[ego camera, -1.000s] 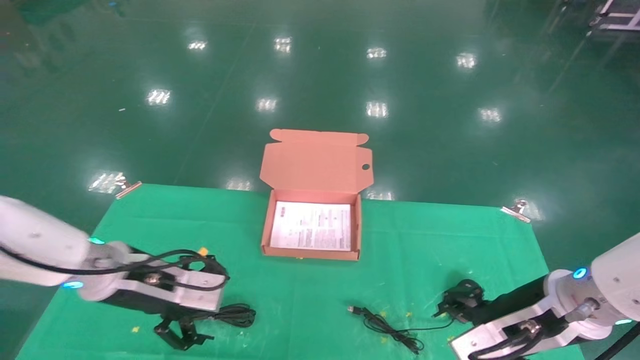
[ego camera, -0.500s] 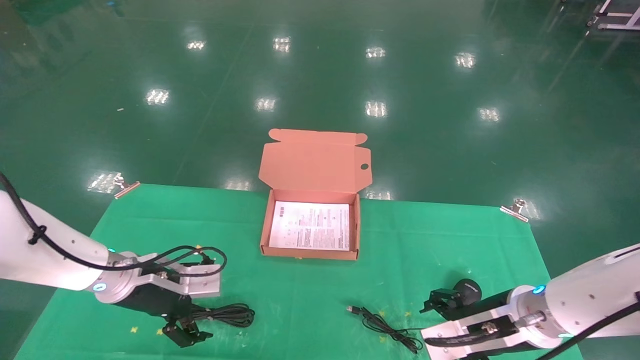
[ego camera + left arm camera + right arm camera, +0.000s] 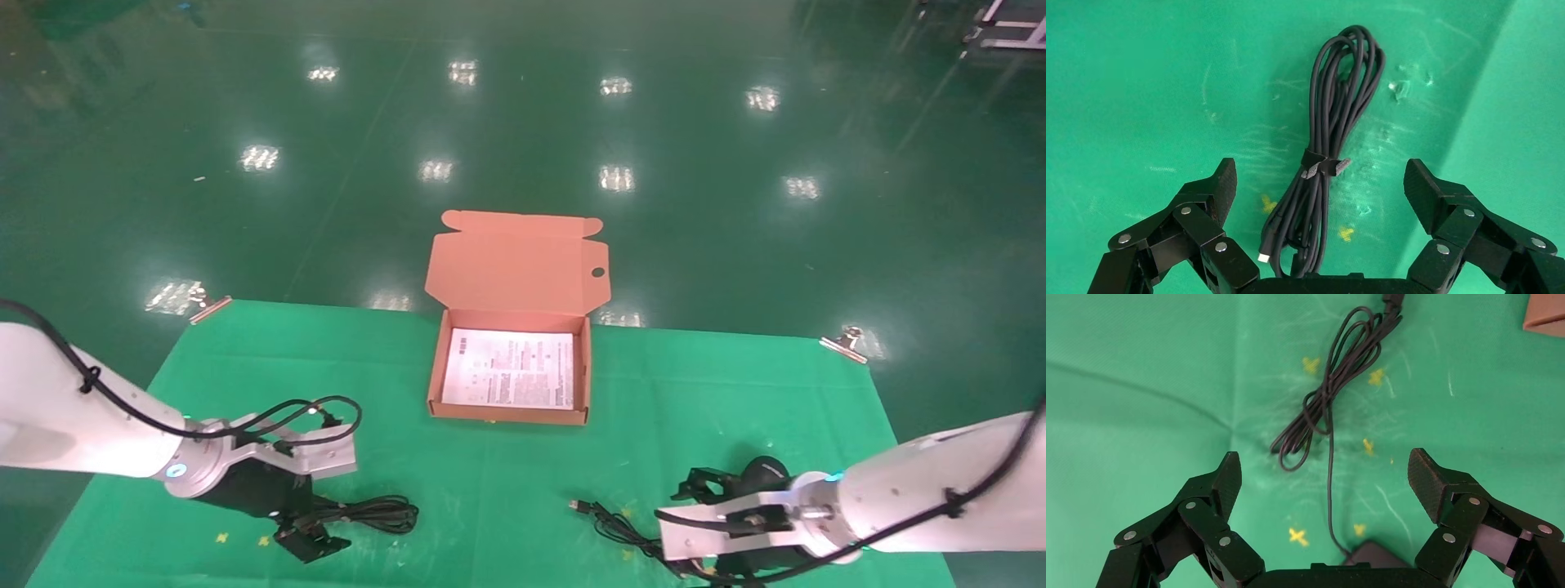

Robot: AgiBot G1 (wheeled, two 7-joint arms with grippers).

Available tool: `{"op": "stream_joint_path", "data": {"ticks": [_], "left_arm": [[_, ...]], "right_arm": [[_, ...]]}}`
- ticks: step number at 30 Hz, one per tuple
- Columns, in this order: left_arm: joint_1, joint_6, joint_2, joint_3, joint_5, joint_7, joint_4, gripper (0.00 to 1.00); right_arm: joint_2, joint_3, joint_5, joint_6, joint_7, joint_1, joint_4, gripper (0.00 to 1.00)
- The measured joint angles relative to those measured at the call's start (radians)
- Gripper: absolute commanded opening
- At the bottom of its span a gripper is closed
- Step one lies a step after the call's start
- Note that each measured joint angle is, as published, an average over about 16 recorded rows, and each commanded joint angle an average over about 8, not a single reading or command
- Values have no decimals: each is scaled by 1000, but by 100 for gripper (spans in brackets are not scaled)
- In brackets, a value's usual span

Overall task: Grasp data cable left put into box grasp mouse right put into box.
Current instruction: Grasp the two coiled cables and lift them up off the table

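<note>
The coiled black data cable [image 3: 374, 514] lies on the green cloth at the front left; in the left wrist view the cable [image 3: 1338, 116] runs between my open fingers. My left gripper [image 3: 307, 541] [image 3: 1321, 180] is open and low around the cable's near end, not closed on it. The black mouse [image 3: 765, 472] sits at the front right, its thin cord [image 3: 625, 529] trailing left to a USB plug [image 3: 577, 506]. My right gripper [image 3: 701, 488] [image 3: 1324, 468] is open just beside the mouse [image 3: 1376, 554], its cord [image 3: 1329, 398] ahead. The orange-brown box [image 3: 437, 384] stands open at the table's middle.
The box's lid [image 3: 515, 265] stands up at the back with a round hole. A white printed sheet [image 3: 508, 369] lines the box bottom. Metal clips [image 3: 211, 309] [image 3: 843, 343] hold the green cloth at the far corners. A box corner [image 3: 1545, 312] shows in the right wrist view.
My left gripper has dropped lower and closer to the coiled cable. My right arm has swung left and down, bringing its gripper beside the mouse. Cable, mouse and box have not moved.
</note>
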Motion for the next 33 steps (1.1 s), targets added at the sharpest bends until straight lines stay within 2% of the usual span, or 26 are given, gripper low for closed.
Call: {"op": "stream_joint_path", "data": {"ticks": [16, 17, 18, 24, 25, 26, 33], "left_arm": [[-43, -77, 61, -3, -3, 135, 218, 100], [-44, -81, 63, -4, -3, 140, 227, 100], [-46, -85, 64, -5, -4, 144, 235, 99], [-54, -98, 70, -8, -8, 158, 264, 25], [-54, -99, 71, -9, -8, 160, 267, 13], [-55, -100, 71, -9, -8, 160, 269, 1], [-56, -101, 71, -9, -9, 161, 270, 0]], "right_arm": [[-137, -2, 2, 90, -61, -7, -232, 100], [-143, -3, 2, 94, -67, -8, -242, 94], [-148, -4, 1, 98, -73, -8, -251, 81], [-167, -6, 1, 109, -96, -9, -286, 6], [-168, -6, 2, 110, -97, -9, -289, 0], [-168, -6, 2, 110, -99, -9, -291, 0], [-169, -5, 3, 110, -100, -8, -292, 0]]}}
